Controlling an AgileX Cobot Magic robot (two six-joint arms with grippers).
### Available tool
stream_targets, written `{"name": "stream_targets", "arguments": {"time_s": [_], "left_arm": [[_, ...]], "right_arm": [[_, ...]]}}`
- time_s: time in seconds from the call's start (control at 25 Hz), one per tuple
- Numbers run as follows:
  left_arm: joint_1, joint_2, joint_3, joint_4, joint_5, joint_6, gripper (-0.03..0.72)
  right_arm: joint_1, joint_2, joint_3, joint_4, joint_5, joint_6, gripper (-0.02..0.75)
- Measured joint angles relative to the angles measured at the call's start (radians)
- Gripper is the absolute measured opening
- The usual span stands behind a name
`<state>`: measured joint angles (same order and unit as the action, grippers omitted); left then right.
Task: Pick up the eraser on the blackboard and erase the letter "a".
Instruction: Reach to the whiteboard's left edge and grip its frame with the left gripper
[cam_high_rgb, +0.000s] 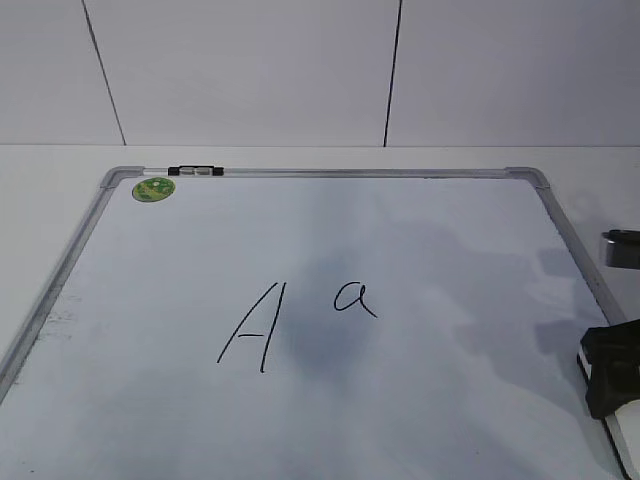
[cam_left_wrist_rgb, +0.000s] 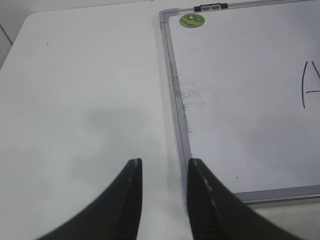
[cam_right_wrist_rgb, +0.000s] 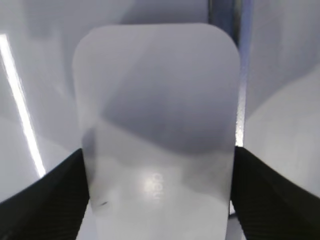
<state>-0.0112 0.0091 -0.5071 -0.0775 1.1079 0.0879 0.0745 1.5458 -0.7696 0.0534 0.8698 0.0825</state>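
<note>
The right claw (cam_right_wrist_rgb: 157, 200) sits low at the right edge of the blackboard (cam_high_rgb: 420, 440), its two black fingers (cam_right_wrist_rgb: 45, 200) set either side of the eraser (cam_right_wrist_rgb: 157, 125). In the right wrist view the fingers meet the eraser's long edges, so it looks gripped, or within a hair of it; whether the eraser is off the board yet I cannot tell. In the exterior view only a white sliver of it shows at the lower right corner, under the claw.

The letter "a" (cam_high_rgb: 355, 298) is untouched, near the middle of the board and well apart from the claw, with the capital "A" (cam_high_rgb: 252, 326) just beside it on the left.

That closeness is the main risk: a broad or overlong stroke could carry the eraser into the capital and smear it. The eraser's plastic sides look smooth, so even a hold near its middle could let it pivot or slip once pressed down. A tilted eraser would likely leave part of the small letter behind.

The left claw (cam_left_wrist_rgb: 162, 195) hangs over the worktop (cam_left_wrist_rgb: 80, 100) just beside the board's left frame, fingers parted and holding nothing.
</note>
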Motion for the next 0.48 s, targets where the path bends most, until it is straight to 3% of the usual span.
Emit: {"name": "stream_targets", "arguments": {"time_s": [0.48], "left_arm": [[0.0, 0.0, 0.0, 0.0, 0.0, 0.0, 0.235]], "right_arm": [[0.0, 0.0, 0.0, -0.003, -0.002, 0.0, 0.618]]}}
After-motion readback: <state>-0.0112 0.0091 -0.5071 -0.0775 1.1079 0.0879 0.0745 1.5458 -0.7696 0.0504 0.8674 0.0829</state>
